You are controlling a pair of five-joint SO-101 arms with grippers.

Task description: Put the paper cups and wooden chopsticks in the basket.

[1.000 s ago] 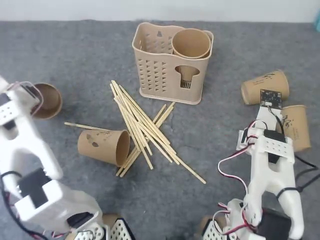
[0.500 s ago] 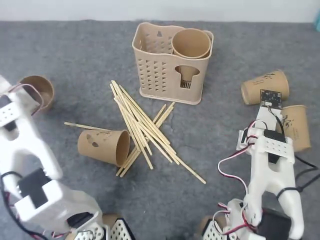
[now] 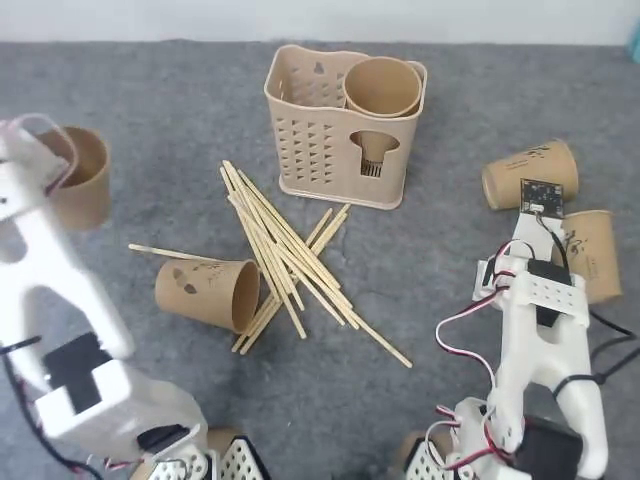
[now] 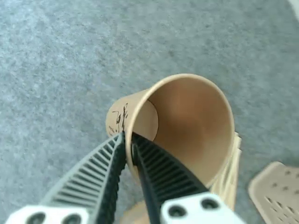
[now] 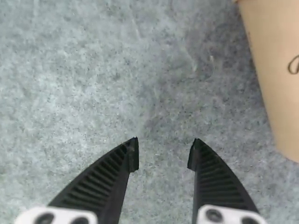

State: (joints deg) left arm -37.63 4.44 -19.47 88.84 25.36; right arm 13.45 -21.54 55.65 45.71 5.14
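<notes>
Though lower and mouth-on to the high view a second ago, now farther back at the left edge of the desk [image 3: 150, 90] with side wall showing: held cup [image 3: 85, 185]. Pinched at the rim by left pincer [image 4: 128, 140], jaws nearly closed on the thin wall, one inside and one outside. Right arm, basket and all loose pieces same as before.

Right pincer [image 5: 163, 154] half open, nothing between, hanging over bare grey cover, just beside side cup [image 5: 275, 70].

Between held cup and basket [image 3: 320, 130]: chopsticks [image 3: 285, 255] in a criss-cross heap, plus lying cup [image 3: 205, 292] on its side, mouth touching the heap. Already inside basket, right-hand compartment in the high view: upright cup [image 3: 382, 85]. Right of basket, on its side near the right arm: far cup [image 3: 530, 175].

Desk cover grey, fuzzy, carpet-like. Basket beige plastic, rounded corners, rows of triangular holes, bulb-shaped cutout. Cups brown paper, tapered, small dark print. Chopsticks thin, pale wood, straight.
</notes>
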